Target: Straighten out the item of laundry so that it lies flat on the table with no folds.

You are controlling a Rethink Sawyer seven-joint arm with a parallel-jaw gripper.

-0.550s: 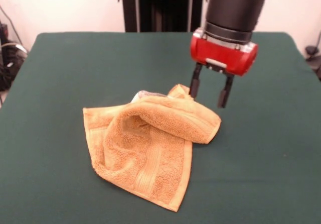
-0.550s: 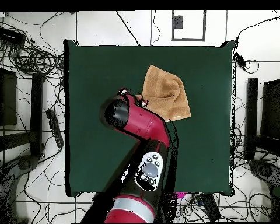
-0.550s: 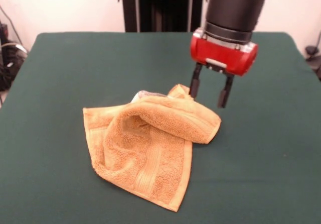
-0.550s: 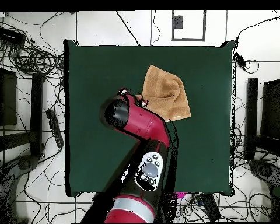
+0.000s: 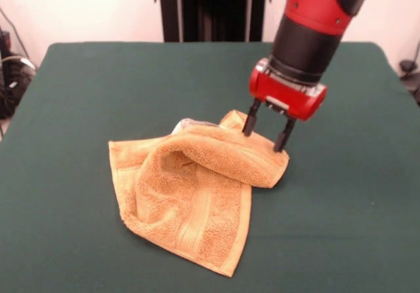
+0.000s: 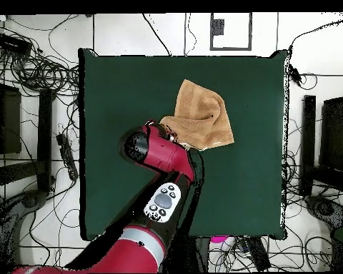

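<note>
The small orange-tan terry towel [image 5: 197, 188] is lying crumpled near the middle of the large table covered in dark green felt-like cloth [image 5: 79, 83], closer in the front view to the table's near edge than to its far one. One part is doubling over the rest in a thick rolled fold, so the woven band is showing only on the lower flap. The red and black gripper [image 5: 268, 134] is standing over the folded end, its two dark fingers [image 5: 250, 122] spread apart, straddling the fold's thick edge and pinching nothing yet. It is probably positioning there because dragging that end outward would unroll the fold.
</note>
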